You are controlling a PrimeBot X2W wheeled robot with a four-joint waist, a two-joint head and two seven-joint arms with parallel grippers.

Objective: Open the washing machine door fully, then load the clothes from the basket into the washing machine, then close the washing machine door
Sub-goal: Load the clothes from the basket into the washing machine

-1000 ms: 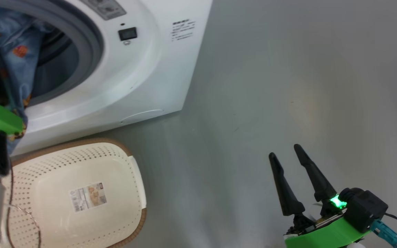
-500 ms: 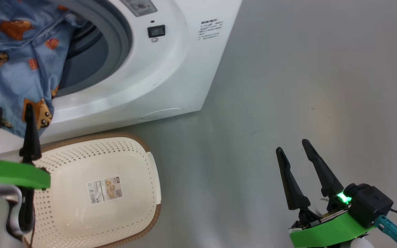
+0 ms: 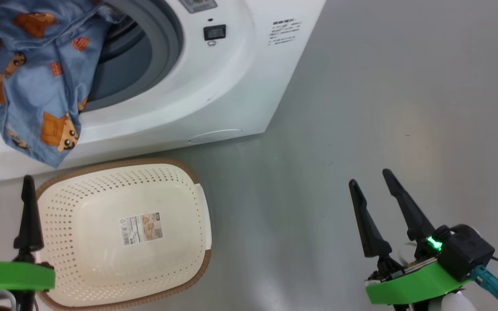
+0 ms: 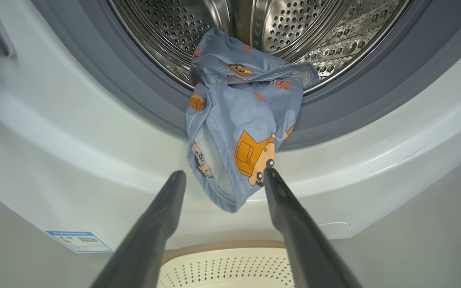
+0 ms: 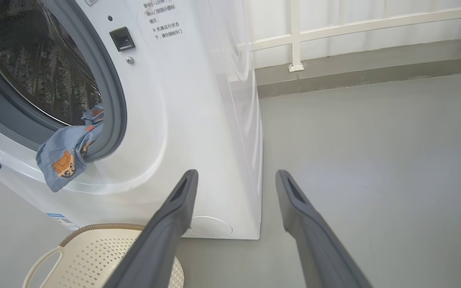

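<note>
The light blue clothes (image 3: pixel 37 82) hang half out of the washing machine (image 3: pixel 214 95), draped over the grey gasket and down the white front; their upper part lies in the steel drum (image 4: pixel 294 28). Clothes (image 4: pixel 238 124) dangle just beyond my left gripper (image 4: pixel 223 173), which is open and holds nothing. In the head view the left gripper (image 3: pixel 6 183) stands at the basket's left rim. The cream basket (image 3: pixel 119 233) sits on the floor below the opening, with only a label on its base. My right gripper (image 3: pixel 371 178) is open over bare floor, away to the right. The door is out of view.
Grey floor (image 3: pixel 383 108) stretches right of the machine. A white railing and low kerb (image 5: pixel 294 64) run behind it. A blue label sticker (image 4: pixel 79 241) is on the machine's lower front and a small round flap (image 5: pixel 210 226) near its bottom corner.
The left gripper has drawn back from the drum opening down to the basket's left rim, leaving the clothes draped over the gasket. The head view has shifted, showing more of the machine's left.
</note>
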